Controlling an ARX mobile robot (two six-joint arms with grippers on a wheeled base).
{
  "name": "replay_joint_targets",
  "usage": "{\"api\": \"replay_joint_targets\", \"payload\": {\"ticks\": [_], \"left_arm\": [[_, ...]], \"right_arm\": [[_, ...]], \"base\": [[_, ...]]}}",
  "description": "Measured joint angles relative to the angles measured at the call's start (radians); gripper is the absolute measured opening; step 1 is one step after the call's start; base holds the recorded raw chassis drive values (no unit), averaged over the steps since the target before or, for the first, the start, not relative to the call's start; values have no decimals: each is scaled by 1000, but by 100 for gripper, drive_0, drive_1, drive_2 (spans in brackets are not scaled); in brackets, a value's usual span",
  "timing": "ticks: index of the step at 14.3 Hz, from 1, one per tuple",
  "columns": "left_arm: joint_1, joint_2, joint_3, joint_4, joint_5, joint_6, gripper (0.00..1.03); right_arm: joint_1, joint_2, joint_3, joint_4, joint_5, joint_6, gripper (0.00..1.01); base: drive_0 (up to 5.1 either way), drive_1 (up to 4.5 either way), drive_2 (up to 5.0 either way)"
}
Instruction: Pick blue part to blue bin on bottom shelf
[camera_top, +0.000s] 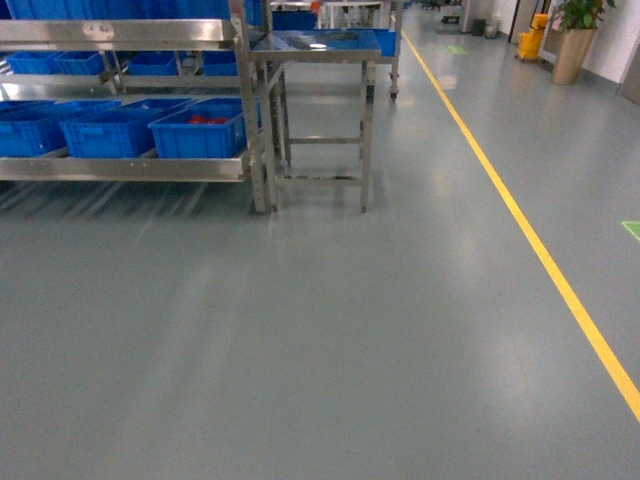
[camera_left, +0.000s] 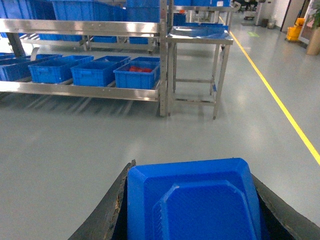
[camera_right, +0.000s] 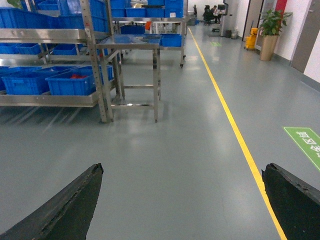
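The left gripper (camera_left: 192, 210) is clamped around the blue part (camera_left: 192, 200), a moulded tray-like piece filling the bottom of the left wrist view, and the right gripper (camera_right: 182, 200) hangs spread wide with nothing between its fingers. Neither arm shows in the head view. The bottom shelf (camera_top: 125, 167) sits well ahead to the left, a row of blue bins along it; the nearest the rack post is a blue bin (camera_top: 200, 132) with something red inside, so I'd judge the neighbouring bins the likelier target, though which is meant I cannot tell. The job now is the carry: roll in square to the front rail, keep the part level, and lower it clear of the upper shelf (camera_top: 115, 34) before letting go. Beside the rack stands a steel counter (camera_top: 315, 45). Smooth grey floor (camera_top: 320, 340), a yellow line (camera_top: 530, 240) running down the aisle, a potted plant (camera_top: 575, 30) far off.
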Motion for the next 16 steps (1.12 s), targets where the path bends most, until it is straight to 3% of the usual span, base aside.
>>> {"api": "replay_joint_targets", "payload": {"ticks": [16], "left_arm": [[0, 0, 0, -3, 0, 0, 44]], "right_arm": [[0, 0, 0, -2, 0, 0, 98]], "base": [[5, 416, -407]]}}
